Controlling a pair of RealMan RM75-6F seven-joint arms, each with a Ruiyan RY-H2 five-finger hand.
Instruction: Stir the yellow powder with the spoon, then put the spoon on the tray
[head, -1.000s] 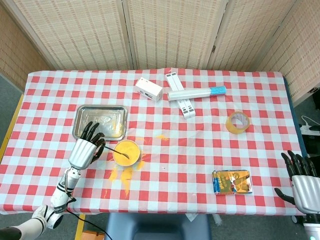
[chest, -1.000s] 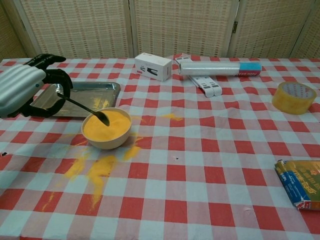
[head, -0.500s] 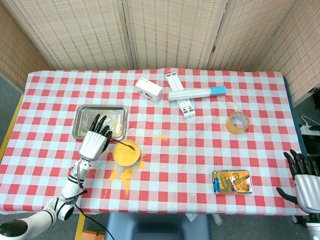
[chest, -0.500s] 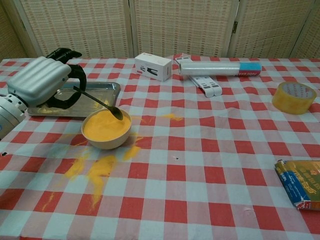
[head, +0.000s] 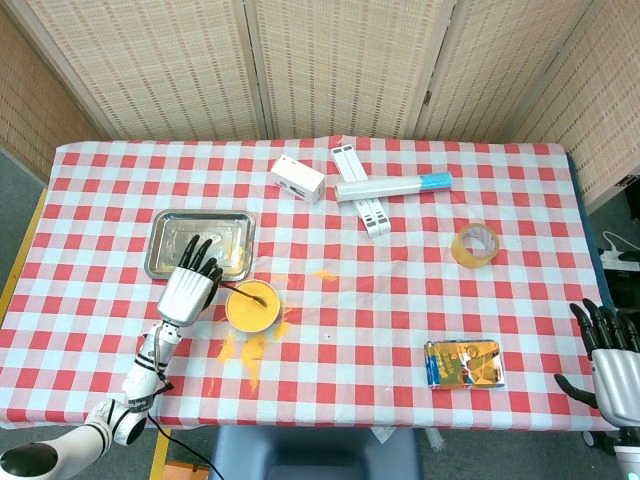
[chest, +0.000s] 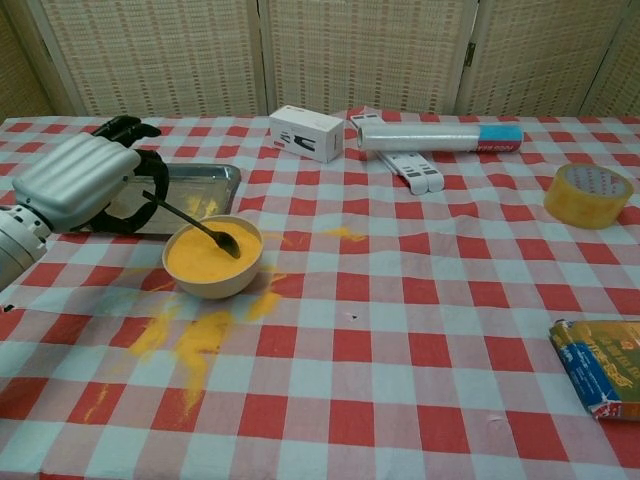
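The left robot hand (chest: 75, 185) grips the dark metal spoon (chest: 195, 223) by its handle end; since half a second ago the spoon's tip has dipped from the far rim back into the yellow powder (chest: 205, 254) in the small cream bowl (chest: 213, 285), so stirring looks still underway. Its long axis slants down and away from the robot hand, towards the robot's right. The steel tray (head: 168, 250) lies just beyond the robot hand. The right robot hand (head: 607, 355) hangs open, off the bench (head: 400, 300) edge.

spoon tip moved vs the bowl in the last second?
Yes. The spoon tip swept from the bowl's left-centre toward its right side, held by the left hand.
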